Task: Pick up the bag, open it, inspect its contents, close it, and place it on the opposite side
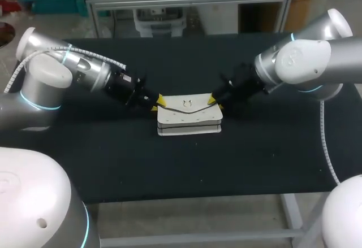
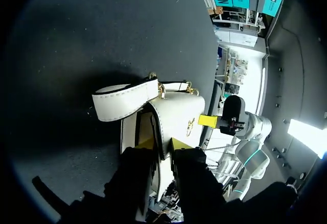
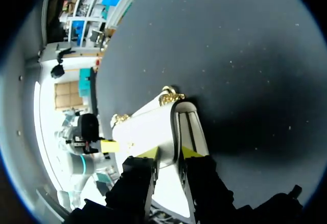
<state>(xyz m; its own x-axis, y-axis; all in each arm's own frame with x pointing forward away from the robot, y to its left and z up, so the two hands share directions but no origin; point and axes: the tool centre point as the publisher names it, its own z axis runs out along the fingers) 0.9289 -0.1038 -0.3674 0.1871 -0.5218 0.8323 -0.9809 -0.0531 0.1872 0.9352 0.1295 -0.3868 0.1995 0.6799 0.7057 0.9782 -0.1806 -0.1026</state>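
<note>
L gripper (image 2: 162,145), nearest its wrist cam: fingers narrow and pinching the near end of the bag (image 2: 176,112) from both sides. The flap's black-trimmed edge runs btwn the yellow tips. Ahead of it the white bag stretches straight away along the finger line. There's a gold clasp (image 2: 190,127) on the flap and gold rings (image 2: 161,88) where the strap (image 2: 125,100) joins. The strap is white w/ black edging and lies beside the bag on the black table (image 2: 102,40). At the bag's far end, the other arm's yellow fingertip (image 2: 207,120) is against it.

R gripper (image 3: 169,153), nearest its own cam: also narrow, clamped on the opposite short end w/ the flap edge btwn its tips. One tip is on the white flap face, the other on the folded side gusset. The bag again runs lengthwise away from the fingers, gold hardware at the far corners.

Head view: the bag is at frame ctr on the table, long axis left-right across the frame. Flap face is up, stacked layered edges toward the lower edge of the frame. L arm (image 1: 85,70) comes in from mid-left, R arm (image 1: 294,61) from mid-right, one gripper at each short end. Inside of the bag can't be seen in any view.
</note>
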